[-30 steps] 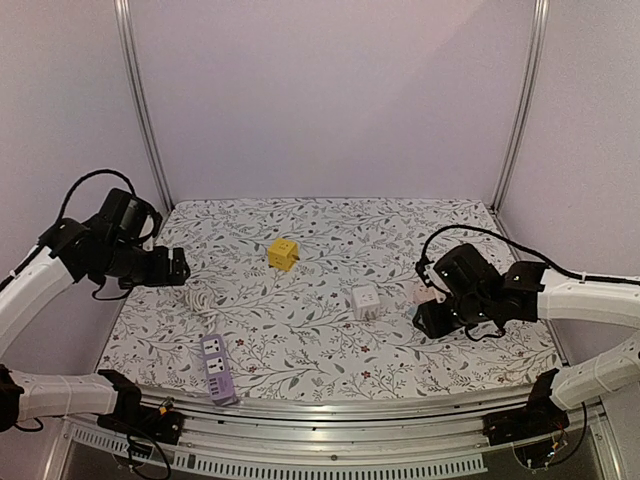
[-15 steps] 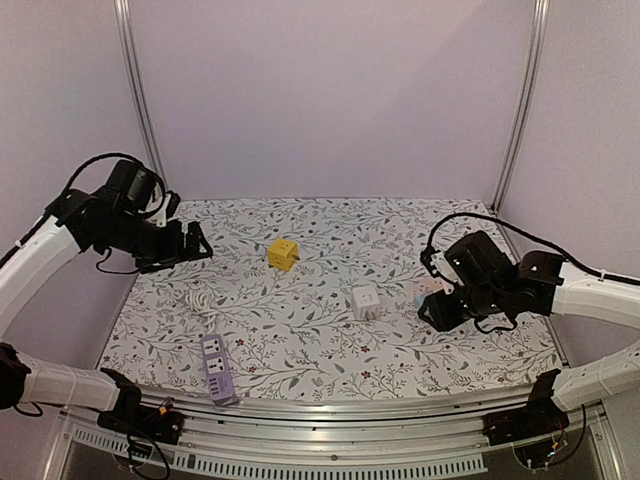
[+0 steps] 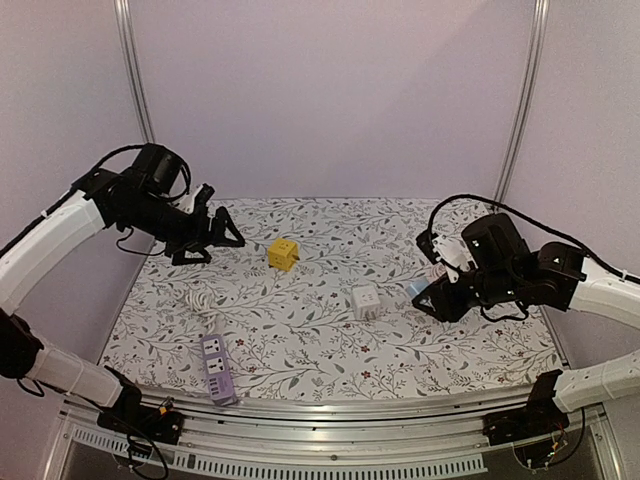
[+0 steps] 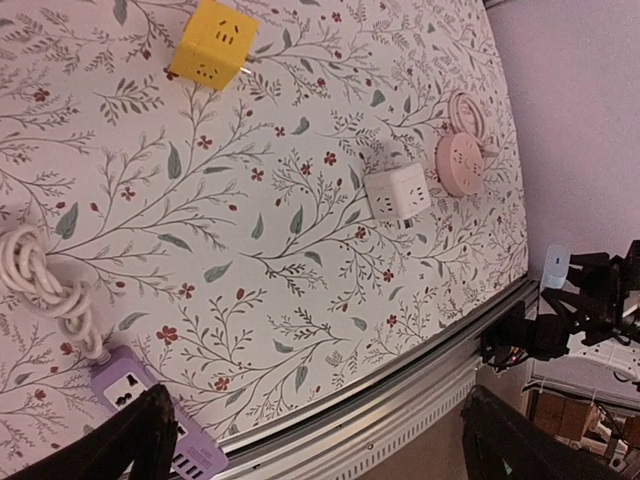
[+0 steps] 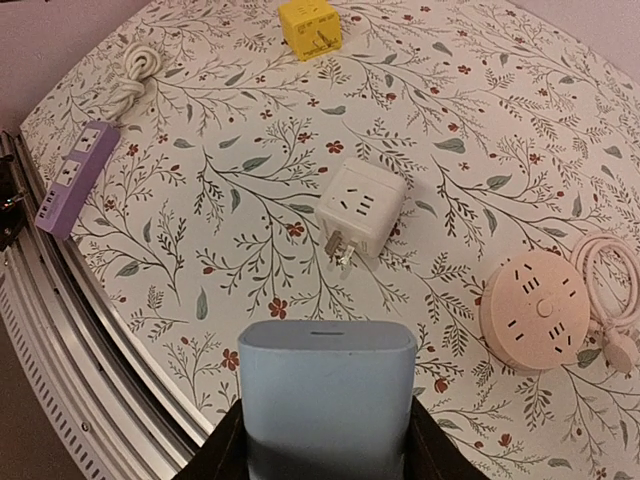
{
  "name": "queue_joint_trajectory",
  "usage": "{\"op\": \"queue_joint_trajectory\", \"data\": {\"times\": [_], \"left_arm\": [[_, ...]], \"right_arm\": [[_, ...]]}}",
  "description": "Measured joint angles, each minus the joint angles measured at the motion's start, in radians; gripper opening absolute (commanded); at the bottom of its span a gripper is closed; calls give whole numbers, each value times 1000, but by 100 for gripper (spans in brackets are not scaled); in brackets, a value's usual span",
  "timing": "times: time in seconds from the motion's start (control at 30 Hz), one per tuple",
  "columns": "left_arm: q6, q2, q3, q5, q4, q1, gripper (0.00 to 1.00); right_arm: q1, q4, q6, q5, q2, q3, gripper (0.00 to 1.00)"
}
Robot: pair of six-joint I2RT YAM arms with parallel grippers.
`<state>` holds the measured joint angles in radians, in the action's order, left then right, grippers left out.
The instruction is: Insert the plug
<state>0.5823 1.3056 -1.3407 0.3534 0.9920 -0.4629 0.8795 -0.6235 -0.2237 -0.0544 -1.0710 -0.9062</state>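
Observation:
The plug (image 5: 325,395) is a pale blue block, and my right gripper (image 5: 325,445) is shut on it, its dark fingers at both sides. That gripper (image 3: 432,296) hangs above the right side of the table, next to the white cube socket (image 3: 365,301) (image 5: 362,207). The round pink socket (image 5: 535,310) lies under it to the right. A purple power strip (image 3: 216,367) (image 4: 130,392) lies at the front left. My left gripper (image 3: 226,236) (image 4: 325,450) is raised over the back left, open and holding nothing.
A yellow cube socket (image 3: 283,253) (image 4: 211,44) sits at the back middle. A coiled white cable (image 3: 197,298) (image 4: 45,280) runs from the purple strip. A metal rail (image 3: 330,405) edges the table's front. Frame posts (image 3: 137,100) stand at the back corners.
My left arm has risen and swung right, toward the yellow cube, staying open. My right gripper has lifted and shifted slightly back with the plug in it.

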Motion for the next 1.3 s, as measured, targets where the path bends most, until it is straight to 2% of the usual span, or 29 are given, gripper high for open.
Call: {"op": "queue_joint_trajectory", "data": {"times": [0.2,0.33,0.6,1.0,1.3], "left_arm": [[39,76,-17,142,-82,-58,94],[63,168,-84,204,-111,-128,92],[156,322,-218,295,-245,-301,87],[234,525,-438,365,-349,-406,79],[243,593,-480,372,-352,-476,73]], "right_arm": [[3,33,81,98,-32,-77,3],[3,58,161,139,-44,-111,0],[3,78,309,165,-45,-143,0],[3,70,398,163,-47,-168,0],[4,69,418,195,-50,-169,0]]}}
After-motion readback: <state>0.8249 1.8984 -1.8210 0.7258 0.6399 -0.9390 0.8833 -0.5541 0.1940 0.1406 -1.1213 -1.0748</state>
